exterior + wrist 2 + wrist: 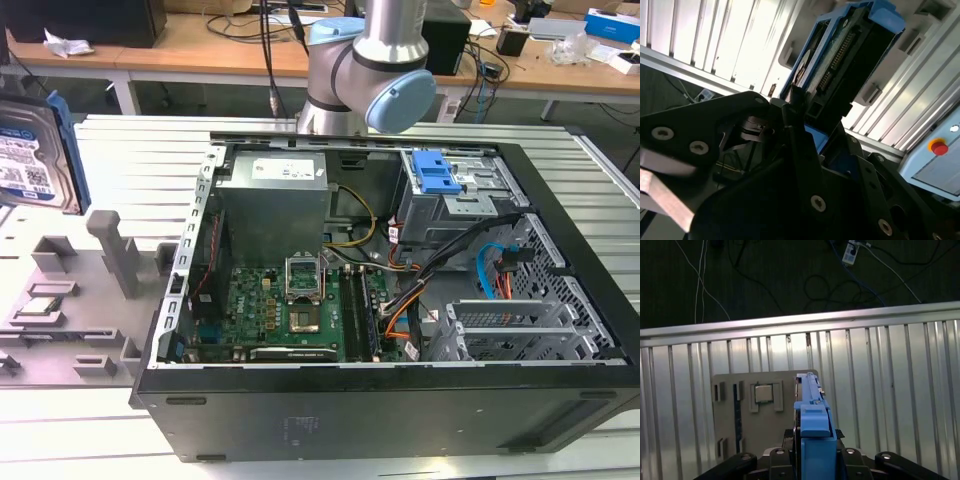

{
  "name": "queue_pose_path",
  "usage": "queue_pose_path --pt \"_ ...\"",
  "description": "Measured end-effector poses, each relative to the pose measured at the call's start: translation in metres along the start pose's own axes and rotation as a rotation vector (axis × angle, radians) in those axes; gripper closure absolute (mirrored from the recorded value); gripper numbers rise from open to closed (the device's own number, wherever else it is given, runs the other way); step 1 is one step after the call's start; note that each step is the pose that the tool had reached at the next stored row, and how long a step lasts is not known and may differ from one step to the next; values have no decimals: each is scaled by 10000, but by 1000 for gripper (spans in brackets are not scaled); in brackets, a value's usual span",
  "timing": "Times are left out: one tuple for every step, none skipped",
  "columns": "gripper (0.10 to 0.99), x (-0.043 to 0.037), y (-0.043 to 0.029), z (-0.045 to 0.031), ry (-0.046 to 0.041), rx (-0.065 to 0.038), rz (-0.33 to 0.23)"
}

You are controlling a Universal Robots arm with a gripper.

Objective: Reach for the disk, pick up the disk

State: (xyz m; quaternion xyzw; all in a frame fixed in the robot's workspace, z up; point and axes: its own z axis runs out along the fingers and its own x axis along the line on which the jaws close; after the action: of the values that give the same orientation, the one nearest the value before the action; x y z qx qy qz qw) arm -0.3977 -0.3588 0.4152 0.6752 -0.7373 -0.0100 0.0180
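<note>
The disk (pixel 30 150) is a silver hard drive with a white-and-blue label and blue side rails. It hangs upright in the air at the exterior view's far left, above the grey fixture plate (pixel 60 300). In the second wrist view the disk (pixel 850 55) sticks out from my gripper (pixel 810 120), whose black fingers (pixel 795 130) clamp its near end. The first wrist view shows the disk (pixel 812 415) edge-on, blue rail facing the camera, seated in the gripper (pixel 812 460).
An open black computer case (pixel 380 400) lies on the slatted aluminium table (pixel 130 150), with a grey power supply (pixel 275 210) and a blue latch bracket (pixel 437 172) inside. The arm's base (pixel 370 70) stands behind it. A processor chip (pixel 765 392) sits in the fixture plate.
</note>
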Motion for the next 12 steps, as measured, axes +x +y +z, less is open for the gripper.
queue_pose_path --pt "714 0 0 -34 0 0 0" --pt "714 1 1 -65 0 0 0" --pt "714 1 2 -98 0 0 0" --pt "714 2 2 -125 0 0 0" --pt "714 2 3 -158 0 0 0" --pt "714 2 4 -174 0 0 0" --pt "714 2 5 -205 0 0 0" --pt "714 3 5 -226 0 1 0" --pt "714 3 6 -241 0 -1 0" --pt "714 3 6 -266 0 1 0" --pt "714 3 7 -283 0 0 0" --pt "714 4 7 -305 0 0 0"
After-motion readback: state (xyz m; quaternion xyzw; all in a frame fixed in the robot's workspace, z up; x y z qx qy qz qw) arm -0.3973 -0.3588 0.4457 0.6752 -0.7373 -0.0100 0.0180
